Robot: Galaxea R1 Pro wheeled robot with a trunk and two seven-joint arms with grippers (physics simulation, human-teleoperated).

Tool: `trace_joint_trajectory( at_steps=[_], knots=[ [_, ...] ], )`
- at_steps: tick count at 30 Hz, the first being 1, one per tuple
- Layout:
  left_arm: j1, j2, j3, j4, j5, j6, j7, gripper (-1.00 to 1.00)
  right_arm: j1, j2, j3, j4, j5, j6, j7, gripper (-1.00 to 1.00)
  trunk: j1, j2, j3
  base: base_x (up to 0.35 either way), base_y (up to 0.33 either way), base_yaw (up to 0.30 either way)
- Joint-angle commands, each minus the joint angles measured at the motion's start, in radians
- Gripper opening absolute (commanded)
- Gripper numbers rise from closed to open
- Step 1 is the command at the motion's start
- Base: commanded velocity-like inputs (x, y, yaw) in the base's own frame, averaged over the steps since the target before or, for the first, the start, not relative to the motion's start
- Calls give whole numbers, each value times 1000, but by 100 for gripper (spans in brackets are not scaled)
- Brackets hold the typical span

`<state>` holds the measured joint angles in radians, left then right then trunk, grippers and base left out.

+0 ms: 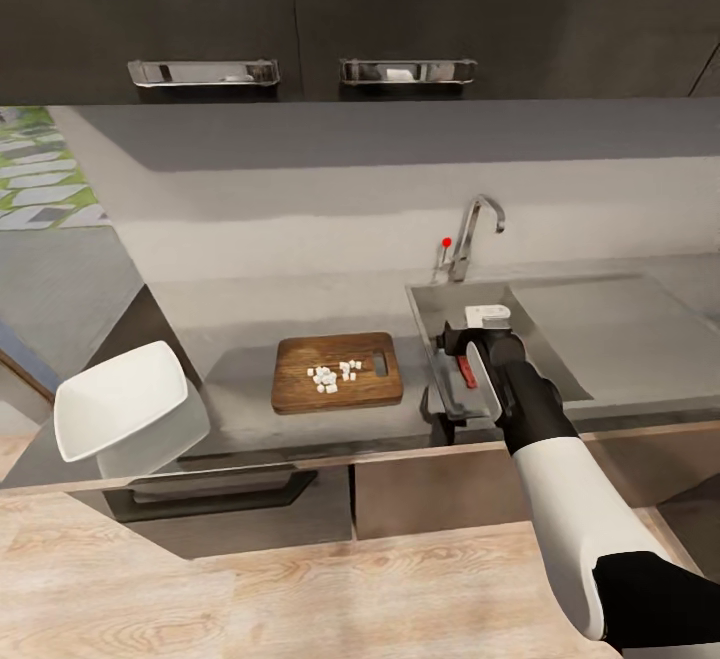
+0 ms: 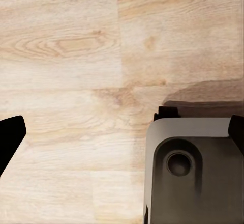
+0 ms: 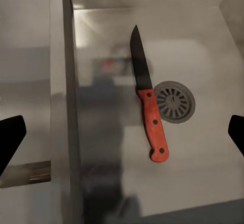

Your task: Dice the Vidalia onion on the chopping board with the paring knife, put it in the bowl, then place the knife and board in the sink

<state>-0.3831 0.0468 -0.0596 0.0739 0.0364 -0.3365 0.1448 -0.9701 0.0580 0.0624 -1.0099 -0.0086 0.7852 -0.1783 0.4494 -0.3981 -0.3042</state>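
Note:
The chopping board (image 1: 298, 391) lies on the countertop (image 1: 235, 324) left of the sink (image 1: 425, 311), with several white diced onion pieces (image 1: 333, 376) on it. The white bowl (image 1: 120, 409) stands at the counter's left end and looks empty. In the basin the paring knife (image 3: 147, 102) lies flat beside the round drain (image 3: 174, 102); its red handle (image 1: 467, 371) peeks out beside my wrist. My right gripper (image 3: 123, 135) hovers open above the knife, holding nothing, and is over the sink (image 1: 482, 344). My left gripper (image 2: 122, 135) is open over the floor.
A chrome tap (image 1: 476, 227) with a red knob (image 1: 446, 241) rises behind the sink, and the drainboard (image 1: 620, 329) stretches to its right. Dark wall cabinets (image 1: 300, 9) hang overhead. The robot's base (image 2: 195, 173) stands on the wooden floor (image 2: 66, 56).

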Motion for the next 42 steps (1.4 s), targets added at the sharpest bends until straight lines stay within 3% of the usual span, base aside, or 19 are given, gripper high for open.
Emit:
trace_joint_trajectory(
  at_steps=[1,17,42],
  knots=[
    [-2,0,-6,4,4,-7,2,100,-1,0,2,1,-1,5,-5,100,1,-2,-2,0,0,15],
    [-2,0,-6,4,4,-7,2,100,-1,2,2,2,-1,3,-4,100,1,-2,-2,0,0,228],
    [-1,-1,-6,4,4,-6,2,100,-1,2,2,62,1,3,-4,100,1,-2,-2,0,0,55]
  ],
)
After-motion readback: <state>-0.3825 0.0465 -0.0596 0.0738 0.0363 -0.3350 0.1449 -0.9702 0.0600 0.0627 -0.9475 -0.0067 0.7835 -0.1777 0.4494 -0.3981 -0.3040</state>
